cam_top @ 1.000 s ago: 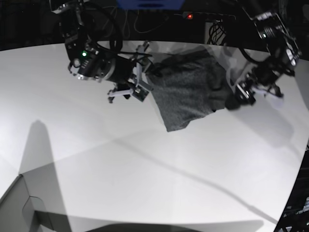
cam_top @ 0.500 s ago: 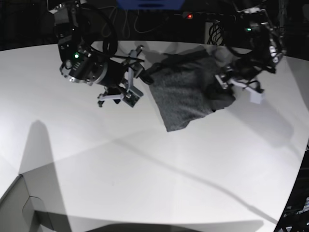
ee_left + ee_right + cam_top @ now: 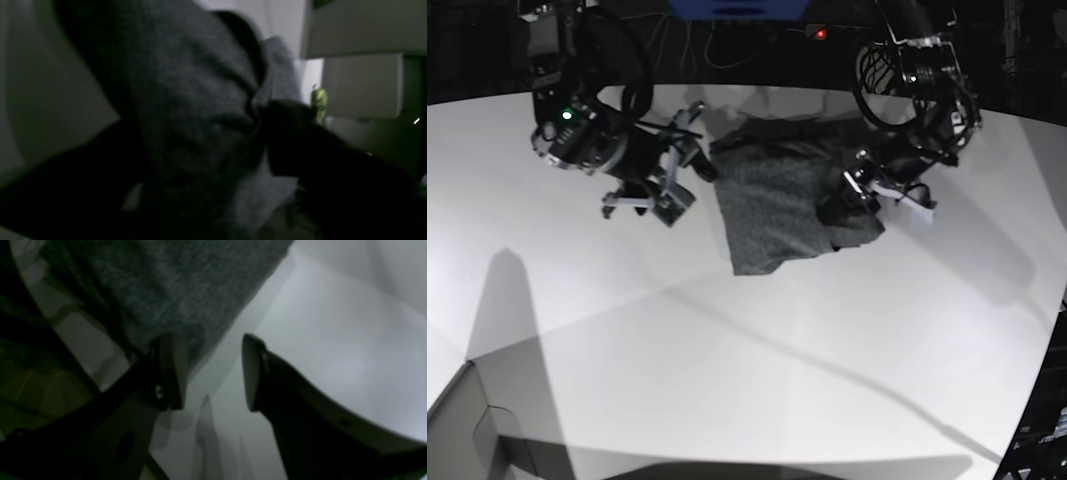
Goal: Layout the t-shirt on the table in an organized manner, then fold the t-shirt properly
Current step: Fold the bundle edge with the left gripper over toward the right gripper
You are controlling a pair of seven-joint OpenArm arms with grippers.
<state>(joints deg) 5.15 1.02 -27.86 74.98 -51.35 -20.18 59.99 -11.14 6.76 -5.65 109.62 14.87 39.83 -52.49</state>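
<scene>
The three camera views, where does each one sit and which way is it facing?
Base: high at the table's near side, looking down and across at the t-shirt; both arms show, the right gripper on the picture's left, the left gripper on its right.
Left wrist: on the left arm, very close to the dark, bunched t-shirt; a dark part of the gripper fills the lower right.
Right wrist: on the right arm, facing along two parted fingers toward the t-shirt's edge.
Shared: all three show the t-shirt and the white table.
</scene>
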